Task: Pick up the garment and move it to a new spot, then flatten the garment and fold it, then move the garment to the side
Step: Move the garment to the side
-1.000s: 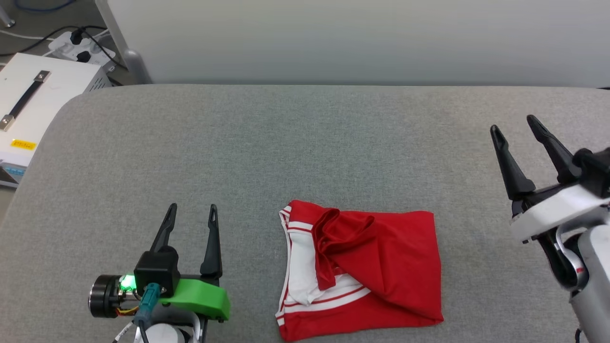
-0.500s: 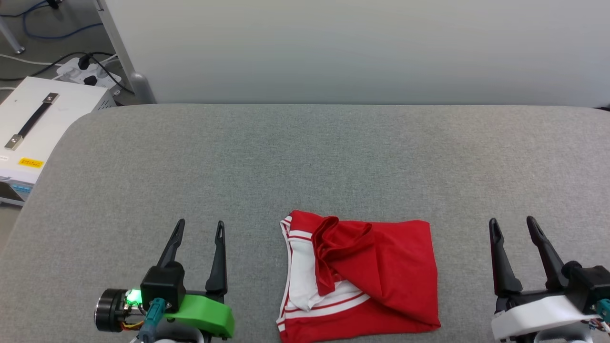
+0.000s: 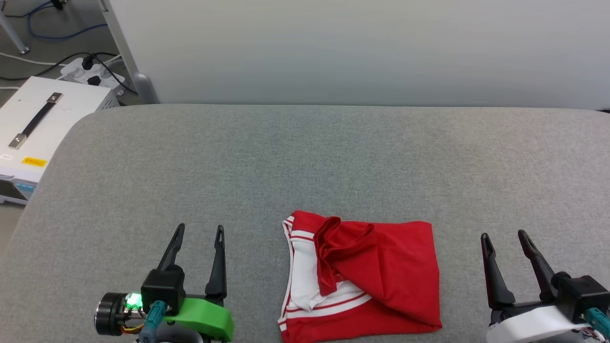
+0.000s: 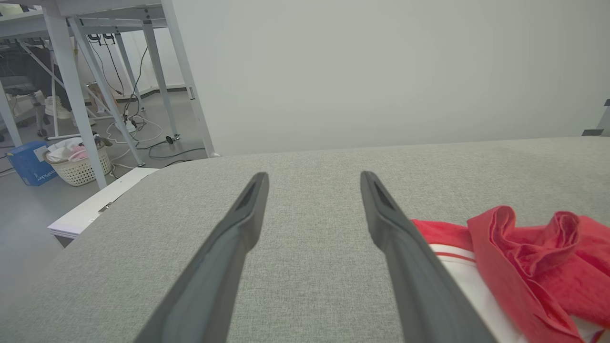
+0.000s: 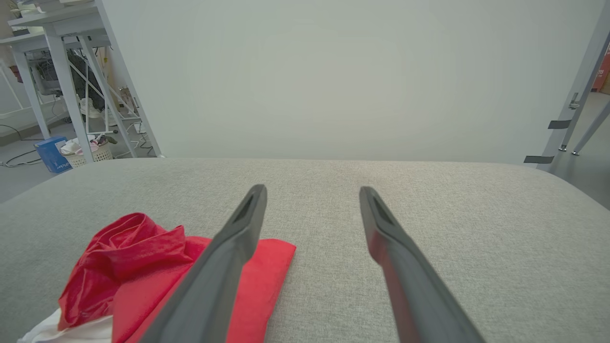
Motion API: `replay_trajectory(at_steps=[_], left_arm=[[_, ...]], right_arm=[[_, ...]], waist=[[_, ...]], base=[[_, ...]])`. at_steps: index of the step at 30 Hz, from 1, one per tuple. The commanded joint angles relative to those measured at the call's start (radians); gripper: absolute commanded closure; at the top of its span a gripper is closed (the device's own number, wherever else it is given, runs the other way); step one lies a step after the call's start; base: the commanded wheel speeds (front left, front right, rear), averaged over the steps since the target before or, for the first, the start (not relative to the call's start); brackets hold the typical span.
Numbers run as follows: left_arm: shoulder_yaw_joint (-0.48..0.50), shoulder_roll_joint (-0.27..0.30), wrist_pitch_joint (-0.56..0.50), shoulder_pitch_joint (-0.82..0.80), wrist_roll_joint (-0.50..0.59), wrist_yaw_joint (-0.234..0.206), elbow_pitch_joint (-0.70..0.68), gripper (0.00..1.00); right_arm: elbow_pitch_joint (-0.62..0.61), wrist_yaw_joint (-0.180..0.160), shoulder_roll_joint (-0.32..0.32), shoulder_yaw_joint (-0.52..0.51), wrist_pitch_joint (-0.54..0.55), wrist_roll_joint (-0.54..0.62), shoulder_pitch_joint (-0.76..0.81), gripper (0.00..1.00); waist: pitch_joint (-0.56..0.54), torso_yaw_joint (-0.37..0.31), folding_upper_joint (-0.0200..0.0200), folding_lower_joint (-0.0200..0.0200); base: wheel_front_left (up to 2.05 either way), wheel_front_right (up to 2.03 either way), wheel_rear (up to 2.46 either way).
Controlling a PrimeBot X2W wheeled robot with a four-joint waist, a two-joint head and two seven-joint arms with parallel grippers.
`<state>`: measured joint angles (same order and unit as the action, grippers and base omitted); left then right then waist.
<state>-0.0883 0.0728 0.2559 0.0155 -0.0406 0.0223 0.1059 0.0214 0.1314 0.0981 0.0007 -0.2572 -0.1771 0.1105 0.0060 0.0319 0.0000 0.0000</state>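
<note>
Two end effectors flank the garment (image 3: 381, 271), and neither one touches it. The left end effector (image 3: 200, 227) sits to the garment's left with its two dark fingers spread wide and nothing between them. The right end effector (image 3: 503, 234) sits to the garment's right, equally wide and equally empty. Both sets of fingers point away from me, past the garment's far edge.

The garment lies between them on the grey fabric surface (image 3: 305, 157). It is a loosely folded red heap, with a white sleeve and striped trim showing on its left side and a raised red ridge across its top. Its near edge runs to the bottom of my head view, so I cannot tell how much surface lies on that side of it.

As I judge it, the main risk is a shallow pinch. If the fingers catch only the top red layer, the heap could fall open or trail when lifted. If they come in too low, the tips could dig into the surface's fabric cover. Uneven pulls from the two sides could twist the garment rather than spread it.

I count one garment and two end effectors with two fingers each. Far beyond the garment's left side, off the surface, are one white case (image 3: 43, 124) with a black handle and one power strip (image 3: 93, 71).
</note>
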Motion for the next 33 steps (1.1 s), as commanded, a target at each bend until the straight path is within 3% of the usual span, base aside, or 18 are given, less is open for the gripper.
replay_trajectory(at_steps=[1,6,10,14,21,25,33], left_arm=[[0.002,0.006,0.006,0.009,0.001,0.0,0.002,0.0],[0.001,0.005,0.006,-0.002,-0.002,0.001,0.005,0.0],[0.003,0.004,0.006,-0.015,-0.004,-0.001,0.005,0.0],[0.008,0.006,0.006,-0.022,-0.004,-0.002,0.002,0.0],[0.011,0.005,0.006,-0.038,-0.005,-0.003,-0.002,0.0],[0.011,0.003,0.006,-0.048,-0.005,-0.002,-0.004,0.0],[0.003,-0.002,0.006,-0.092,-0.005,0.001,-0.007,0.0]], right_arm=[[0.0,-0.001,0.012,0.003,-0.004,0.006,-0.026,0.0],[-0.019,-0.001,0.08,0.0,-0.004,-0.005,-0.136,0.0],[-0.008,-0.001,0.184,0.025,0.021,-0.032,-0.266,0.0],[0.006,-0.001,0.275,0.099,0.199,-0.114,-0.385,0.0],[0.019,-0.001,0.405,0.234,0.624,-0.395,-0.489,0.0],[0.051,-0.001,0.434,0.277,0.815,-0.536,-0.482,0.0],[0.102,-0.001,0.424,0.368,1.009,-0.71,-0.429,0.0]], waist=[[0.003,0.001,0.0,0.0],[0.017,0.004,0.0,0.0],[0.031,0.008,0.0,0.0],[0.046,0.008,0.0,0.0],[0.079,0.014,0.0,0.0],[0.099,0.02,0.0,0.0],[0.16,0.051,0.0,0.0]], base=[[0.0,0.0,0.0],[0.0,0.0,0.0],[0.0,0.0,0.0],[0.0,0.0,0.0],[0.0,0.0,0.0],[0.0,0.0,0.0],[0.0,0.0,0.0]])
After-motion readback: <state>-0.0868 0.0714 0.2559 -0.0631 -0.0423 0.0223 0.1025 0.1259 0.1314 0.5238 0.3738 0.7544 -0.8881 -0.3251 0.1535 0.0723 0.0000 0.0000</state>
